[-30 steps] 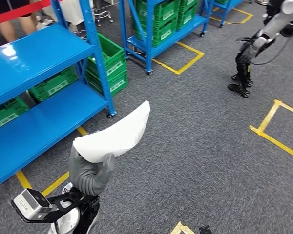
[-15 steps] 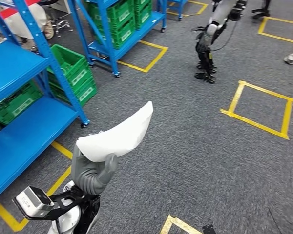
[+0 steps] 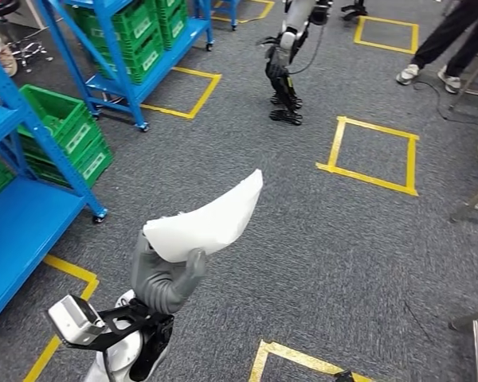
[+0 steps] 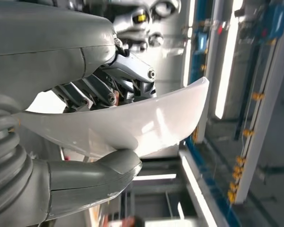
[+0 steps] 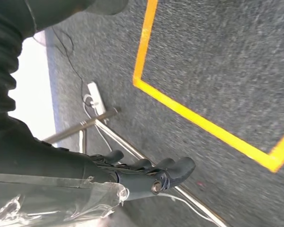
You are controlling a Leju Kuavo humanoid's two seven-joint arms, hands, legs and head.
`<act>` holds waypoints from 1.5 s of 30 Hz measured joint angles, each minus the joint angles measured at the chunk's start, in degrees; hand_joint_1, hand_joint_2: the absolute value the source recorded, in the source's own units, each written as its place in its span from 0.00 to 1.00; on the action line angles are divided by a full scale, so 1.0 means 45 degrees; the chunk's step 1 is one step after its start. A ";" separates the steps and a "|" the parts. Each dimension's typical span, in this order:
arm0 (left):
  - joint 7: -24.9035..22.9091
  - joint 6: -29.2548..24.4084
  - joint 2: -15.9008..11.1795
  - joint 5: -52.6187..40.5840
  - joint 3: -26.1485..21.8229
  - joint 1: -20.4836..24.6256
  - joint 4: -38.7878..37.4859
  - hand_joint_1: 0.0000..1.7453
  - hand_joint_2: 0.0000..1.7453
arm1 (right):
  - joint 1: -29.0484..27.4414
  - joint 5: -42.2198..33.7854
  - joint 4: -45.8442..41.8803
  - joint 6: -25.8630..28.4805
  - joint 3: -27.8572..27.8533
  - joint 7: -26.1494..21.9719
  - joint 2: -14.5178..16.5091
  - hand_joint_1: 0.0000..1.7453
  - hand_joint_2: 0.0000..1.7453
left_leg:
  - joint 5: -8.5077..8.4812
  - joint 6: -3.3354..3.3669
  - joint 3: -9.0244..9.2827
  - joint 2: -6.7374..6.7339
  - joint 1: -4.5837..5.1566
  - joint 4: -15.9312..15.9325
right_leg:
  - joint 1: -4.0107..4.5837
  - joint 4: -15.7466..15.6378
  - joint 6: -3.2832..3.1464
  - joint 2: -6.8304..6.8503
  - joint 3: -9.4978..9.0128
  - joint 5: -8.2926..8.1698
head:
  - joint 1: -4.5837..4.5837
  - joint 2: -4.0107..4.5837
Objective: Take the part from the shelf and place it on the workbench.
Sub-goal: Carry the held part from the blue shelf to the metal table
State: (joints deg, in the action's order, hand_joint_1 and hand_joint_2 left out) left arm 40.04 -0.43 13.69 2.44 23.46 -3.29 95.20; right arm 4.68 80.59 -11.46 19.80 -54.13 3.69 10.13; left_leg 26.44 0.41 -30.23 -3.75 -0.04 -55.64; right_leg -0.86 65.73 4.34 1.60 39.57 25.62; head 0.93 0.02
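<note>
The part (image 3: 206,221) is a white curved shell, long and pointed at its far end. My left hand (image 3: 162,278) grips it at its near end and holds it up in front of me above the grey carpet. In the left wrist view the part (image 4: 133,125) lies across the hand (image 4: 94,182), with the thick thumb on one side and the dark fingers on the other. My right hand (image 5: 144,172) hangs low over the floor with its fingers stretched out and nothing in them.
A blue shelf (image 3: 20,215) with green crates (image 3: 65,131) stands at the left, and another blue shelf (image 3: 140,32) farther back. Another robot's legs (image 3: 283,72) and a person's legs (image 3: 447,48) are ahead. Yellow floor squares (image 3: 372,151) mark the carpet. Metal frame legs (image 3: 471,207) stand at right.
The whole view has swung to the right, so the shelves have slid off to the left and the floor squares have come in. The part stays in my left hand.
</note>
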 joint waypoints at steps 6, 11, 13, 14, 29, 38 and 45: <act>0.0000 -0.0118 -0.0013 0.0119 0.0240 0.0318 -0.0307 1.00 1.00 | 0.0036 0.0015 -0.0004 -0.0139 -0.0094 -0.0233 -0.0124 0.00 1.00 | 0.0291 -0.0377 0.0129 -0.0417 0.0083 -0.0130 | 0.0081 -0.1582 -0.0527 0.0029 -0.0855 -0.0455 | -0.0086 0.0000; 0.0000 -0.0121 -0.0038 0.0180 0.0347 0.0458 -0.0498 1.00 1.00 | 0.0075 -0.0057 -0.0032 -0.0129 -0.0127 -0.0252 -0.0165 0.00 1.00 | 0.1919 -0.0508 -0.1492 0.0740 0.0000 -0.3456 | 0.0028 -0.1616 -0.0750 -0.0746 -0.0832 -0.0511 | -0.0152 0.0000; 0.0000 -0.0121 -0.0045 0.0242 0.0345 0.0463 -0.0532 1.00 1.00 | 0.0054 -0.0046 -0.0032 -0.0114 -0.0146 -0.0200 -0.0167 0.00 1.00 | 0.1732 -0.0476 -0.1859 0.0801 -0.0002 -0.3898 | 0.0030 -0.1615 -0.0747 -0.1095 -0.0836 -0.0518 | -0.0152 -0.0001; 0.0000 -0.0117 -0.0045 0.0274 0.0343 0.0465 -0.0537 1.00 1.00 | 0.0047 -0.0040 -0.0032 -0.0103 -0.0163 -0.0180 -0.0167 0.00 1.00 | 0.1289 -0.0450 -0.1683 0.0855 -0.0009 -0.3388 | 0.0022 -0.1613 -0.0729 -0.1275 -0.0843 -0.0528 | -0.0152 0.0000; 0.0000 -0.0027 -0.0011 0.0431 0.0305 0.0520 -0.0598 1.00 1.00 | 0.0027 0.0016 -0.0032 -0.0026 -0.0330 -0.0074 -0.0227 0.00 1.00 | -0.0052 0.0095 -0.0354 0.0208 0.0013 -0.0261 | 0.0058 0.1376 -0.0121 -0.0390 0.0743 0.0634 | -0.0041 0.0000; 0.0002 -0.0166 0.0011 0.0807 -0.0017 0.0513 -0.0436 1.00 1.00 | 0.0058 0.0072 -0.0034 -0.0034 -0.0391 -0.0100 -0.0310 0.00 1.00 | 0.0519 -0.0421 -0.0241 -0.0121 0.0058 -0.0663 | 0.0109 -0.1626 -0.0663 -0.0262 -0.1005 -0.0341 | -0.0077 0.0000; 0.0005 -0.0198 0.0011 0.0674 -0.0238 0.0484 -0.0397 1.00 1.00 | 0.0078 0.0074 -0.0033 -0.0039 -0.0405 -0.0045 -0.0319 0.00 1.00 | 0.0967 -0.0462 -0.1603 0.0891 0.0005 -0.3073 | 0.0028 -0.1640 -0.0728 -0.1438 -0.1052 -0.0362 | -0.0137 0.0000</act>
State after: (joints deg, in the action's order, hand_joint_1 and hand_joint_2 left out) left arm 40.06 -1.32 13.74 5.48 22.39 -1.11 93.42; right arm 5.03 80.92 -11.61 19.62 -55.95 3.49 8.69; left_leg 30.79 -1.66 -37.45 0.26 -0.01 -69.47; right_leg -0.73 58.35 1.07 -4.87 34.84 23.99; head 0.31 0.02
